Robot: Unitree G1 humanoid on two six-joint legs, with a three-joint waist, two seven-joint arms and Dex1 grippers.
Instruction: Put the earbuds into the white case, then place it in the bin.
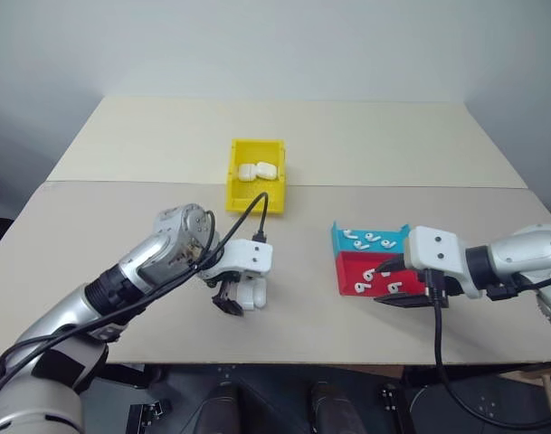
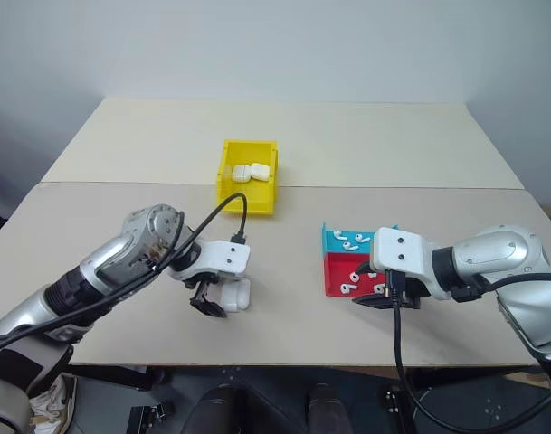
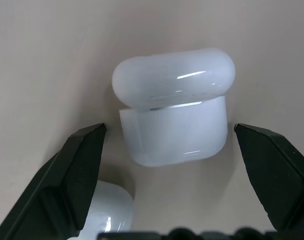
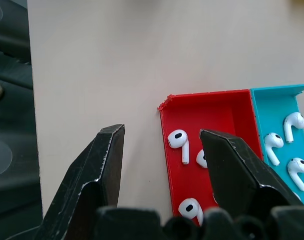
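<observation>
Hovering over the beige tabletop [image 1: 121, 226], the left hand [image 3: 169, 137] points steeply down with its 2 black fingers spread wide apart around a small glossy white rounded plastic case [image 3: 174, 112], touching nothing. This case lies well in front of the bright yellow rectangular plastic bin [image 1: 255, 172], on the robot's side of it, and its lid looks open. A 2nd white case [image 3: 109, 210] lies just beside it, near 1 finger. 2 more white cases [image 1: 257, 170] already lie inside the bin.

The right hand [image 4: 161, 145] hangs over the near edge of the shallow red tray [image 4: 201, 107], well to the right of the bin, fingers partly apart and holding nothing. Tiny glossy white stemmed earbuds [image 4: 179, 142] lie in this tray and in the shallow teal tray [image 4: 271, 97] touching it.

I think the main risk is the neighbouring case: a finger closing could push it or pinch both cases together. The glossy shell could also slip out.

Whether earbuds are inside the case cannot be seen. The 2nd case is cut off by the finger and the picture edge.
</observation>
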